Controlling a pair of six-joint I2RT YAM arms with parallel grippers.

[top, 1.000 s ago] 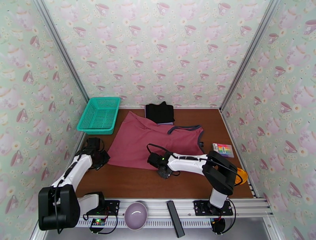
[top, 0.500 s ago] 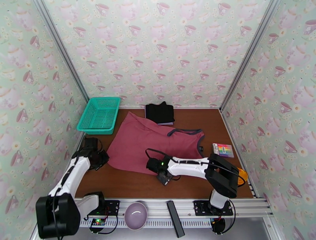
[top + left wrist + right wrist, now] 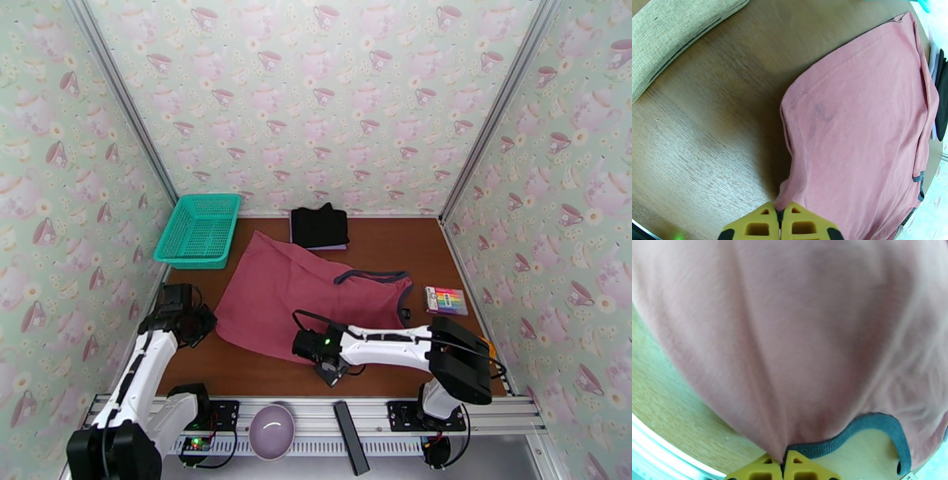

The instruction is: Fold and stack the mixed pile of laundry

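Observation:
The dusty-red sleeveless top (image 3: 304,288) with navy trim lies spread across the middle of the brown table (image 3: 379,237). My left gripper (image 3: 209,325) is shut on its near-left corner; in the left wrist view the yellow fingertips (image 3: 781,217) pinch the red fabric (image 3: 861,130). My right gripper (image 3: 297,347) is shut on the top's near edge, where its fingertips (image 3: 783,465) clamp the cloth (image 3: 802,338) beside the navy trim (image 3: 853,433). The black garment (image 3: 319,226) sits folded at the back, with a strip of lavender cloth (image 3: 934,65) under it.
A teal mesh basket (image 3: 199,229) stands at the back left. A colourful striped card (image 3: 447,300) lies by the right wall. A purple bowl (image 3: 272,430) and a black bar (image 3: 350,436) rest on the front rail.
The right gripper has closed on the top's near edge. Both arms have drawn back toward the near edge, dragging the top with them.

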